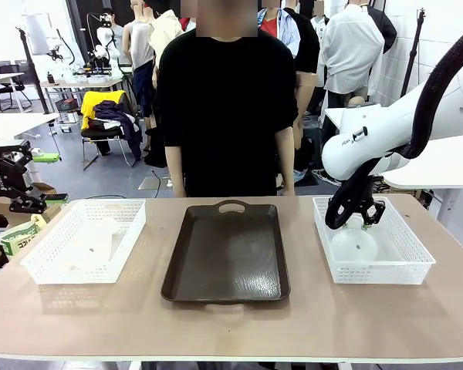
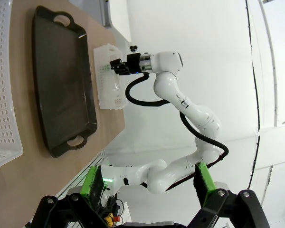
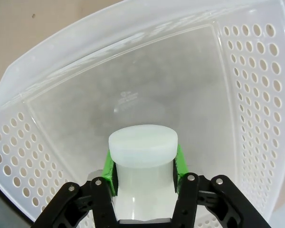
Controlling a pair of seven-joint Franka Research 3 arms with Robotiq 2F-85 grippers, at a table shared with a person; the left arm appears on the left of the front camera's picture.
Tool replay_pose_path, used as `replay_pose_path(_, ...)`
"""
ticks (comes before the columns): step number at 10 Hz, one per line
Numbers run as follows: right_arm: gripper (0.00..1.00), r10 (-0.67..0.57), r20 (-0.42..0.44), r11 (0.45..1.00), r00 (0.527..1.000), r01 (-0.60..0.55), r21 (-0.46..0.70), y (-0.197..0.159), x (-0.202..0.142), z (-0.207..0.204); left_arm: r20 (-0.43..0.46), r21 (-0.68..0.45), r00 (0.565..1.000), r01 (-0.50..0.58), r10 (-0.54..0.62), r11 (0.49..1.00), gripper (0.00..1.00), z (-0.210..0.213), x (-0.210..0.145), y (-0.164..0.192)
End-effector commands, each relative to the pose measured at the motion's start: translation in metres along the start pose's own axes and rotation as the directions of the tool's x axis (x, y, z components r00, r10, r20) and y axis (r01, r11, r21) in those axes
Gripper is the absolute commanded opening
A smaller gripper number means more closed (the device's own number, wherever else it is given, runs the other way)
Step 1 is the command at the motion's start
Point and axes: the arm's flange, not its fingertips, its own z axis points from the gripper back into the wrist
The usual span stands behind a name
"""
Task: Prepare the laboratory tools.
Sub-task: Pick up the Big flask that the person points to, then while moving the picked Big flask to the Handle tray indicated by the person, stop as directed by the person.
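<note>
One frosted white flask [image 1: 353, 245] sits inside the right white basket [image 1: 405, 266]. My right gripper [image 1: 356, 218] reaches down into that basket and is shut on the flask's neck. In the right wrist view the green pads [image 3: 179, 161] press both sides of the neck [image 3: 141, 164], just below its rim. A second flask [image 1: 100, 235] rests in the left white basket [image 1: 42, 266]. My left gripper [image 1: 15, 185] hangs off the table's left end, away from both flasks. Its green-padded fingers [image 2: 92, 183] stand wide apart with nothing between them.
A dark brown handled tray [image 1: 228, 254] lies between the two baskets with nothing on it. A person in a black shirt [image 1: 224, 108] stands at the far edge behind the tray. Boxes and clutter sit beside the table's left end.
</note>
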Motion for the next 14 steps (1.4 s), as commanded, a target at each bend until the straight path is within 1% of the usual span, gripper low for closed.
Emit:
replay_pose_path(1,0.00,0.027,-0.004,0.999,1.000,-0.027,-0.025,0.0026,0.0061,0.0011,0.003,-0.002,1.000,0.015,-0.015,1.000,1.00,0.0012,0.0001,-0.0003)
replay_pose_path(4,0.00,0.011,-0.013,0.999,1.000,-0.011,-0.040,0.0016,0.0071,0.0030,0.003,-0.002,1.000,0.015,-0.015,1.000,1.00,0.0012,0.0001,-0.0003)
replay_pose_path(5,0.00,0.008,-0.005,1.000,1.000,-0.008,-0.006,-0.0009,-0.0002,-0.0003,0.003,-0.002,1.000,0.015,-0.015,1.000,1.00,0.0012,0.0001,-0.0003)
replay_pose_path(14,0.00,0.008,-0.005,1.000,1.000,-0.008,-0.006,-0.0009,-0.0002,-0.0003,0.003,-0.002,1.000,0.015,-0.015,1.000,1.00,0.0012,0.0001,-0.0003)
